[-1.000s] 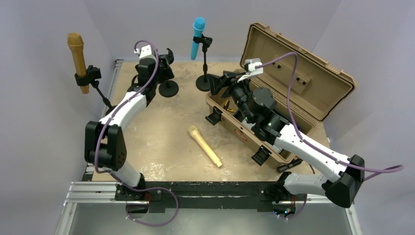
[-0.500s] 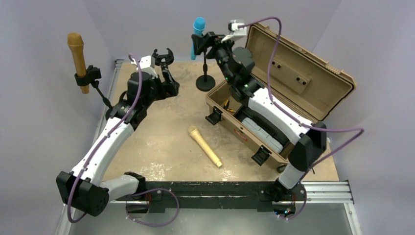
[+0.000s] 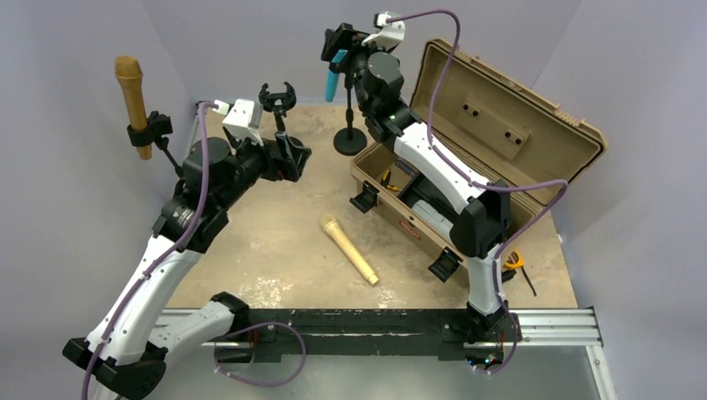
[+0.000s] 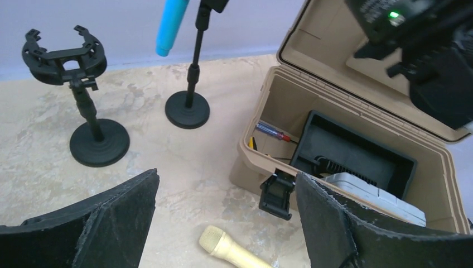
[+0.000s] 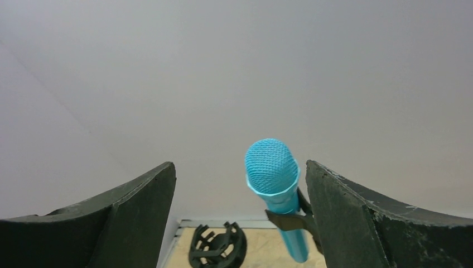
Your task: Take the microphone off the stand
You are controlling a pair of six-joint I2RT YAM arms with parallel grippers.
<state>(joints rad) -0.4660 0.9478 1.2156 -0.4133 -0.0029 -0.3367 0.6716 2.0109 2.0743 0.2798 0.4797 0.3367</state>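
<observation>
Change: the right arm has swung up from over the open case (image 3: 500, 125) to the far side. The right gripper (image 3: 340, 42) now sits at the head of the blue microphone (image 3: 333, 82). The left arm has drawn back toward the near side, away from the empty stand (image 3: 278, 96).
Meaning: probably the approach is nearly done, but no grasp is made yet.
Microphone place: clipped, tilted, in its stand (image 3: 350, 140) at far centre.
Right gripper state: fingers spread wide, holding nothing.
Left gripper (image 4: 226, 178) state: spread open, empty, above the table.
Right wrist view only: the mesh head stands between the fingers, nearer the one on the right of that view, and appears untouched.
Top view only: the gripper hides the head there.
Left wrist view only: the handle's lower end and the stand's base show, with the tan microphone (image 4: 223, 245) lying near.
</observation>
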